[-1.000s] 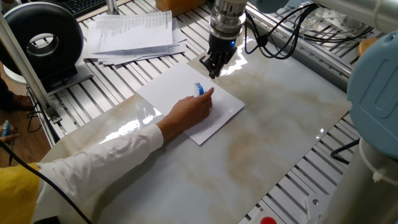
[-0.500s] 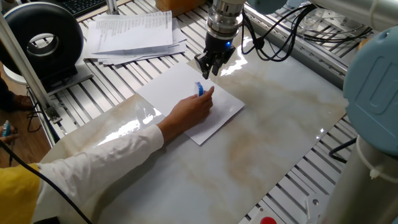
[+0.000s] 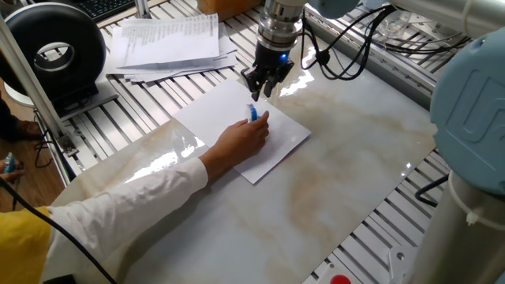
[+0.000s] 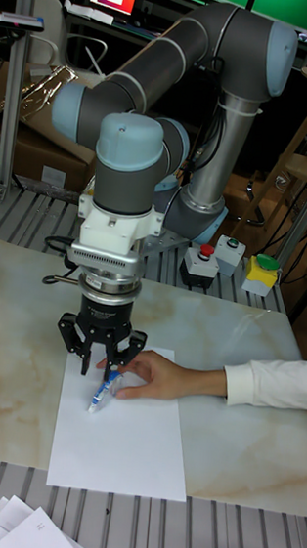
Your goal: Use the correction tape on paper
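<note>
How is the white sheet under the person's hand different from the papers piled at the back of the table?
The paper is one blank sheet; the stack of papers is several sheets covered in print. The paper lies on the marble board, the stack on the slatted table. A hand rests on the paper; nothing touches the stack. Both are white and flat.

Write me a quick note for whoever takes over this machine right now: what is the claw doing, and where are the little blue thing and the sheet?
Gripper: open, empty, hovering just above the correction tape.
Person's hand: holds the tape propped upright on the paper.
Paper: flat on the marble tabletop, looks blank.
Done: tape presented under the gripper.
Left: close on the tape, let the hand clear, draw it across the sheet.
</note>
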You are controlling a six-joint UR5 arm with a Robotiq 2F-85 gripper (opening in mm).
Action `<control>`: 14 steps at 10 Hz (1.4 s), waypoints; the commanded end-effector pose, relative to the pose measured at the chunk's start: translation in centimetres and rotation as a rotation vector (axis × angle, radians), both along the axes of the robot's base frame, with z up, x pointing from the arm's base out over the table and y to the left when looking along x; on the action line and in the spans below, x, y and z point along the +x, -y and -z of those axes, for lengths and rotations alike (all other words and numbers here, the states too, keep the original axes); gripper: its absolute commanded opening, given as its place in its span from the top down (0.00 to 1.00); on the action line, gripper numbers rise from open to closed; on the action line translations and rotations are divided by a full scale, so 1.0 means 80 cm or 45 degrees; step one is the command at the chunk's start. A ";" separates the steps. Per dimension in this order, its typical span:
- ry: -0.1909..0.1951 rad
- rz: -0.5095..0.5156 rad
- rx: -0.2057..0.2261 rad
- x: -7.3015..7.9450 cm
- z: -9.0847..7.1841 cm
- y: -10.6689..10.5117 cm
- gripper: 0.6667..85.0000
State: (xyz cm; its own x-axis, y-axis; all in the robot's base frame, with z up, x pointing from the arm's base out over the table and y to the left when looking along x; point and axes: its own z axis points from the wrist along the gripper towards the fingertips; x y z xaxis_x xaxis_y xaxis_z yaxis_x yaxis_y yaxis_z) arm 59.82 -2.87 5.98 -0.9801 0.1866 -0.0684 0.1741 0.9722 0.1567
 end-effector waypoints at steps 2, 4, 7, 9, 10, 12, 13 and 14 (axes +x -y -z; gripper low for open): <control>0.006 0.121 0.039 0.018 0.003 -0.015 0.56; -0.001 0.181 0.061 0.022 0.008 -0.026 0.56; -0.011 0.207 0.055 0.021 0.011 -0.031 0.56; -0.011 0.215 0.064 0.021 0.011 -0.035 0.56; -0.012 0.225 0.067 0.021 0.013 -0.039 0.56; -0.026 0.242 0.060 0.017 0.015 -0.042 0.57; -0.028 0.244 0.056 0.016 0.015 -0.041 0.57; -0.028 0.250 0.053 0.015 0.016 -0.041 0.57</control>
